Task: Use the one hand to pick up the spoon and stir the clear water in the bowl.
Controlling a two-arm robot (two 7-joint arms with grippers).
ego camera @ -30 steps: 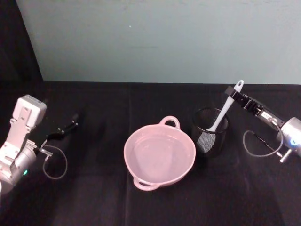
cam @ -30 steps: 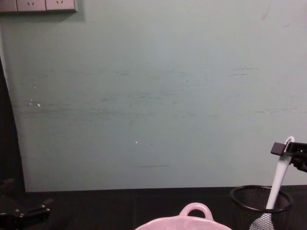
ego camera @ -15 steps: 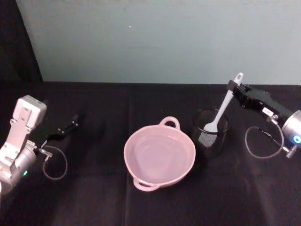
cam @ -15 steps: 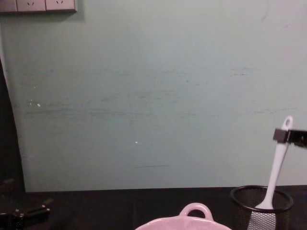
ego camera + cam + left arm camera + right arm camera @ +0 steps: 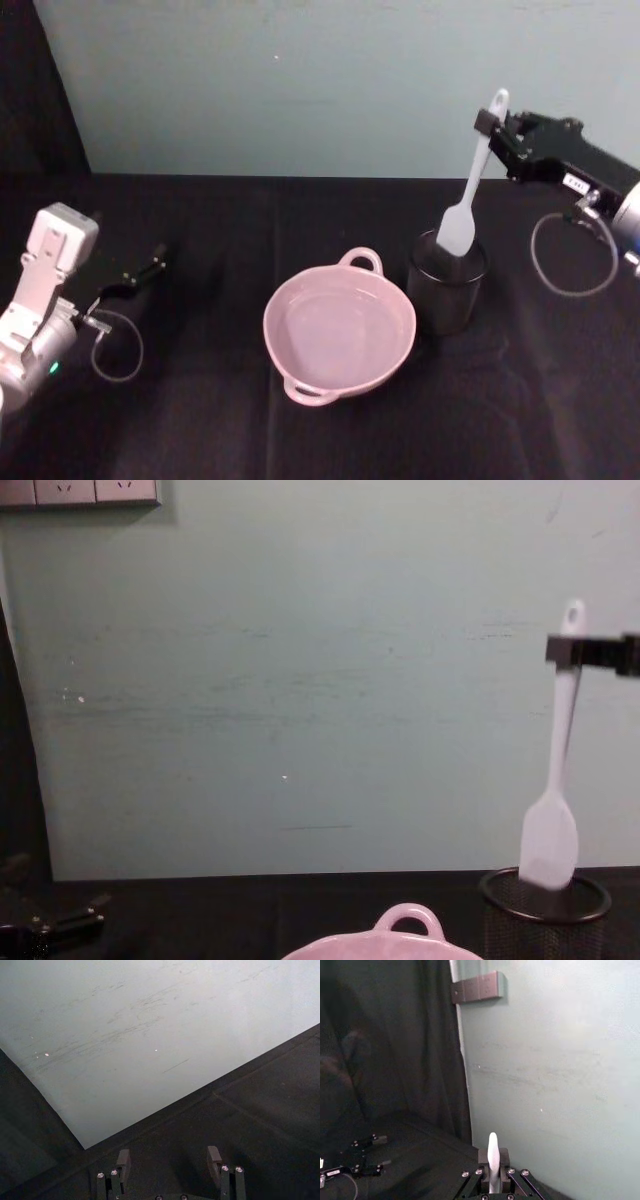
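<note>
Spoon (image 5: 473, 180), clenched at its handle end by the right pincer (image 5: 487, 122), has been lifted almost clear of the cup (image 5: 447, 290) beside the bowl (image 5: 268, 322) at the middle of the desk (image 5: 200, 420), so a carry over the water is judged next; the left pincer (image 5: 170, 1162) lies spread by the left edge.

No word, brand or number can be read anywhere. The one label is a small white rectangular sticker (image 5: 574, 182) on the side of the black boxy right claw (image 5: 487, 122), at about two o'clock in the head view. It bears a few dark marks, too small to make out as letters or digits.
</note>
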